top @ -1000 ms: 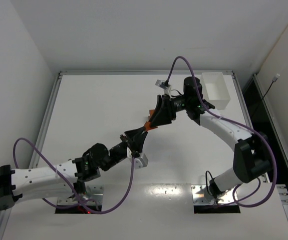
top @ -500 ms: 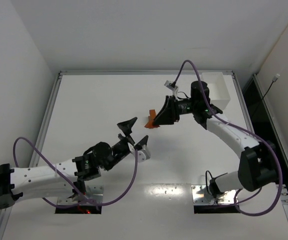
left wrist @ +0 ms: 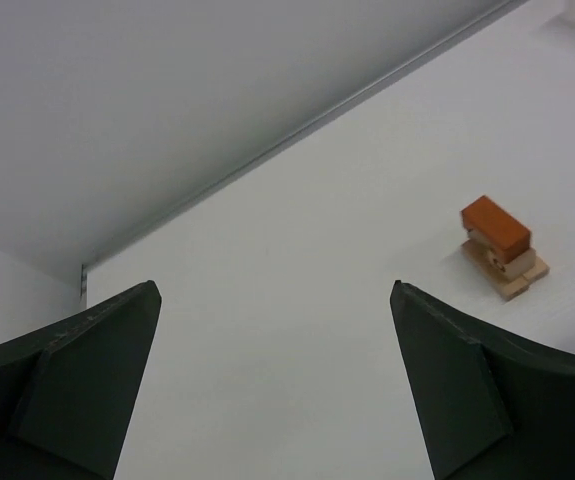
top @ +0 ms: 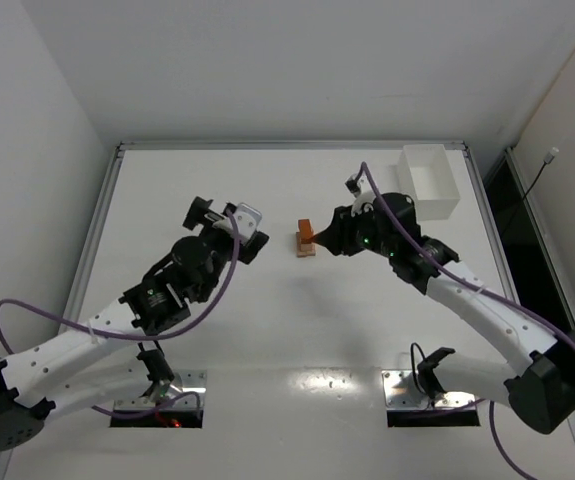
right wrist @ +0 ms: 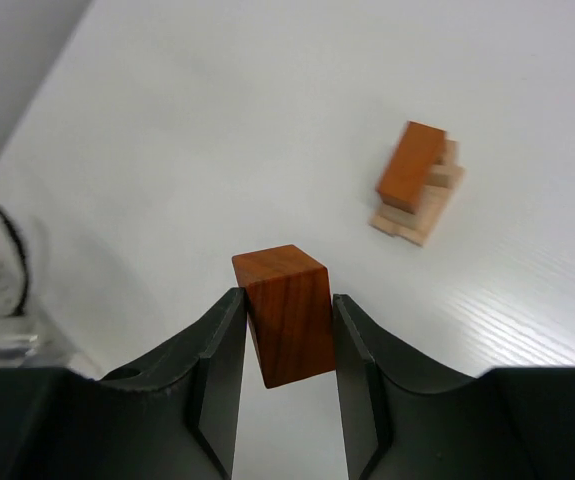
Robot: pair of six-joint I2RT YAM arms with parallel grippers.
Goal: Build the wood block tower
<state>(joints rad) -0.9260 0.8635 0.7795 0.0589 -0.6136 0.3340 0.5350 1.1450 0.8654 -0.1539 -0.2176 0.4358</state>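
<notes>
Right wrist view: right jaws clamped on a red-brown block (right wrist: 285, 320), tower (right wrist: 419, 205) mid-worktop (right wrist: 217, 120) just ahead; left jaws wide apart, empty. I'd square it over the top piece (right wrist: 410, 165) and lower slowly.

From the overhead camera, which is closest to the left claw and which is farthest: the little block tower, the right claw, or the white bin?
1. The block tower, just to the right of the open left claw.
2. The right claw, just past the tower on its right side, gripping a reddish block.
3. The white bin, far off at the back right.
</notes>
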